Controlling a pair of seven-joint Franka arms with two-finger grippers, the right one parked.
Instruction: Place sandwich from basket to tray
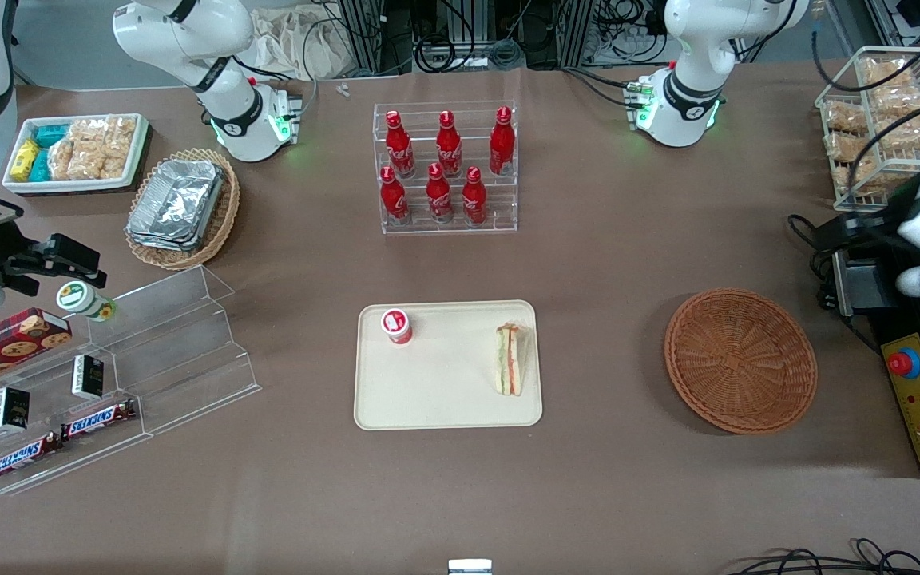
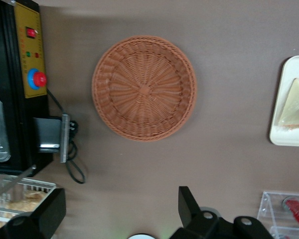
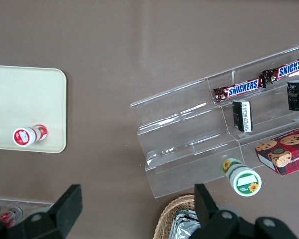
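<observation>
Sandwich (image 1: 509, 358) is lying on tray (image 1: 448, 419), basket (image 1: 739, 359) sitting empty; end effector (image 2: 122, 211) is hovering open above table nr basket — job's prob. done, nothing to grab.

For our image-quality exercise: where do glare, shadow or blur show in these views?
Front view: glare on the foil trays; the basket casts a soft shadow on the table; the blurred left arm sits at the working arm's end. Left wrist view: the open gripper is dark; the sandwich on the tray looks pale.
</observation>
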